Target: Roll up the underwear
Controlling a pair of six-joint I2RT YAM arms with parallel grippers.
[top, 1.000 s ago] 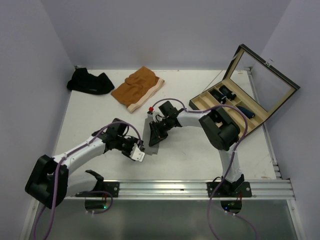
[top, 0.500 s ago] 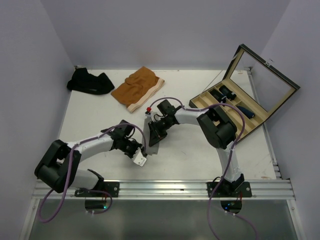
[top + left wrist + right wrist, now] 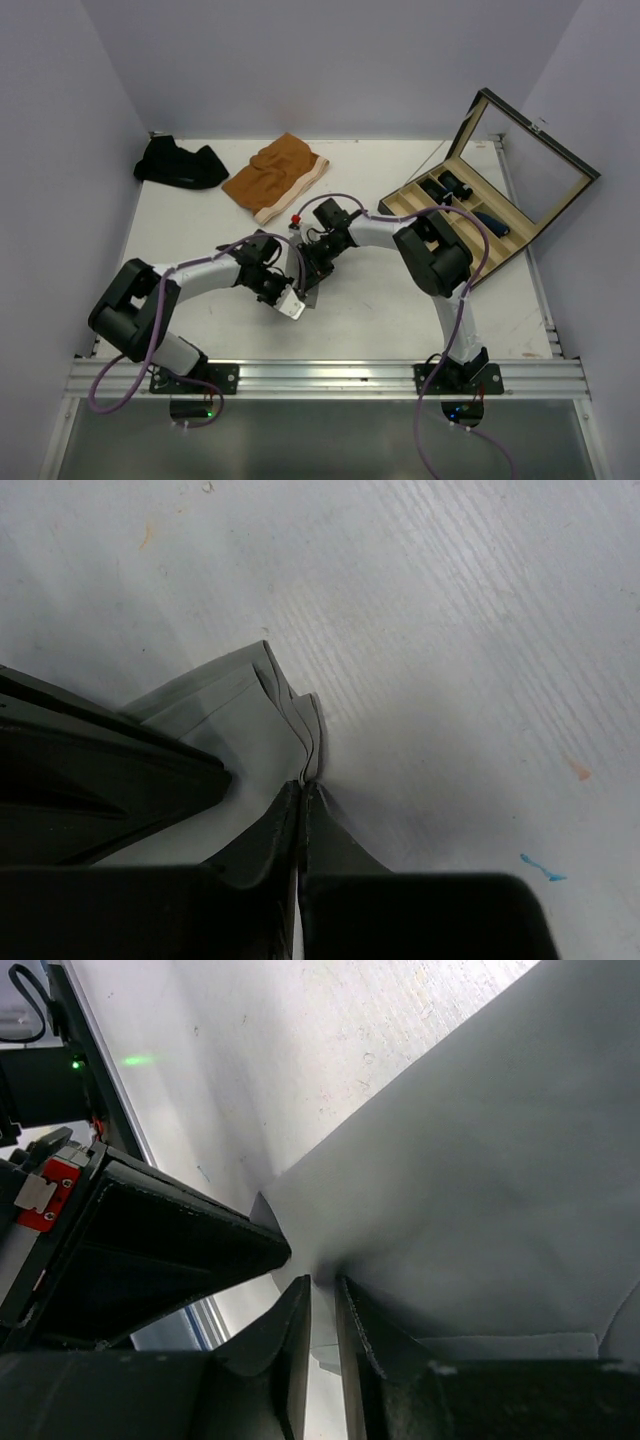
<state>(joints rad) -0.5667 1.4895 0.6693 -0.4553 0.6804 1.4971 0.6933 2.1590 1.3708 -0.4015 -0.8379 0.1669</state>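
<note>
Grey underwear (image 3: pixel 240 725) is lying in the middle of the table (image 3: pixel 380 310), we are pinching its folded edge in the closed left gripper (image 3: pixel 303 790) and its corner in the nearly closed right gripper (image 3: pixel 322 1285), and if either thin grip is slipping, the folds are opening.

No legible text, no labels, brands, numbers or signs readable in any view

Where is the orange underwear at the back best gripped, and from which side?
Likely the cream waistband of the orange underwear, pinched from above on its near-right side: the cloth lies flat and spread, and the band forms its nearest, firmest-looking edge.
</note>
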